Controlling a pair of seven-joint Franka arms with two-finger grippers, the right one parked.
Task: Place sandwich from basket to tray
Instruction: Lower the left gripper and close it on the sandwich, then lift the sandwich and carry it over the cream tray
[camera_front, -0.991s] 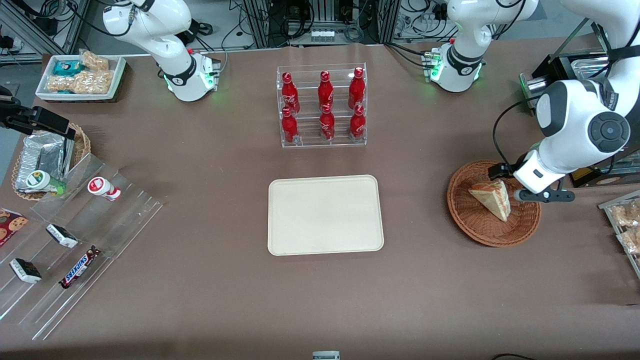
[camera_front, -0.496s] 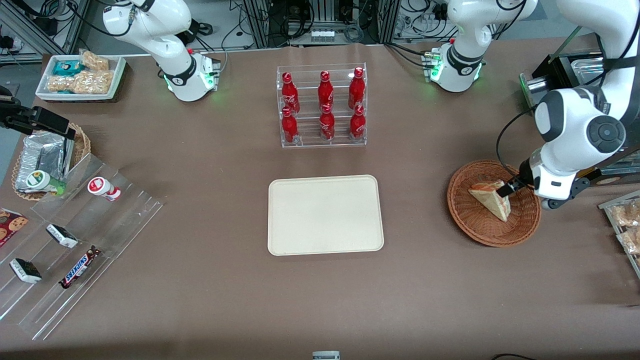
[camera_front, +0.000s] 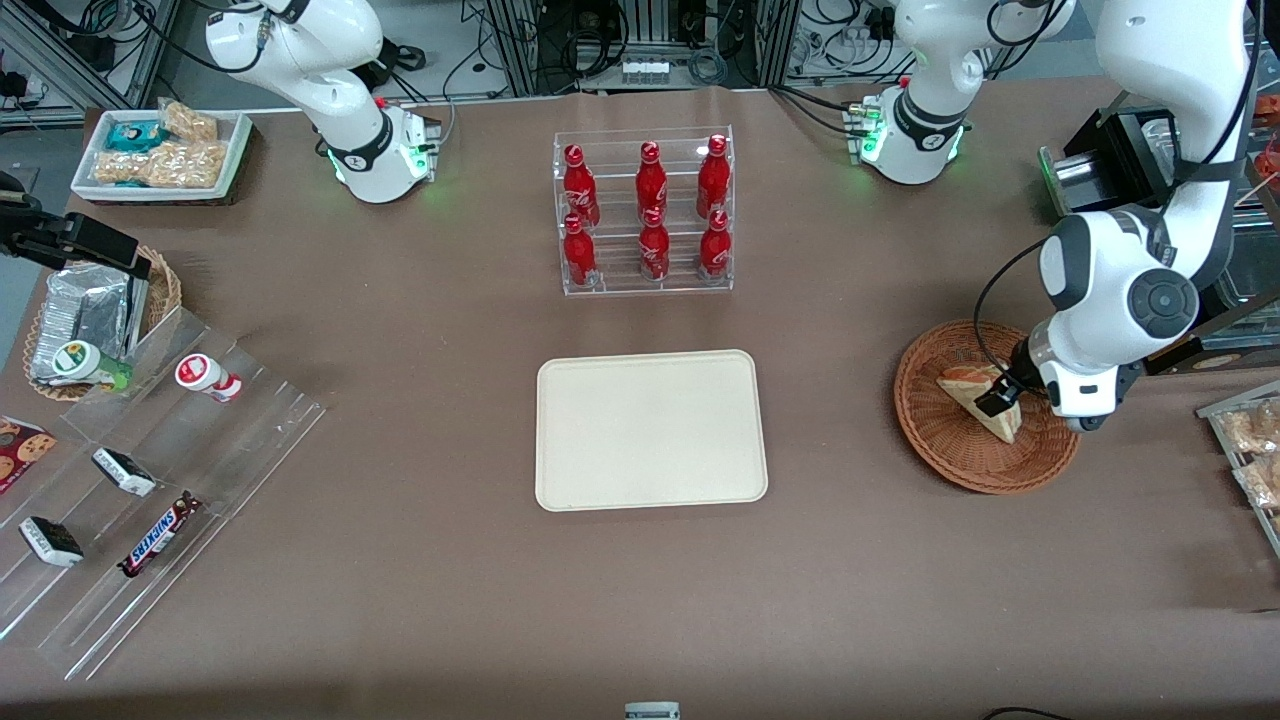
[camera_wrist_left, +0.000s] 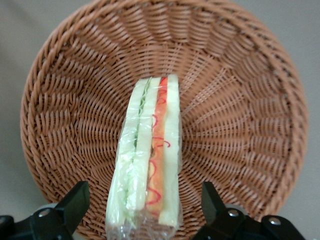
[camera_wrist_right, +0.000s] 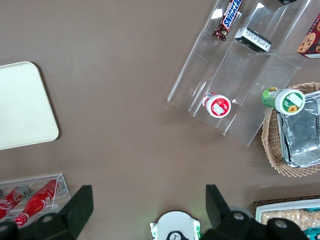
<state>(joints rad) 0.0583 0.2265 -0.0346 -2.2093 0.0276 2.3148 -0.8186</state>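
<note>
On the brown surface (camera_front: 900, 600), toward the working arm's end from the cream tray (camera_front: 651, 430), sat the round wicker basket (camera_front: 950, 455). The sandwich (camera_wrist_left: 150, 155) lay in that basket, wrapped in clear film, cut side up. The end effector (camera_wrist_left: 145, 210) hung over the basket, fingers (camera_wrist_left: 75, 202) spread wide to either side of the sandwich, gripping nothing.
</note>
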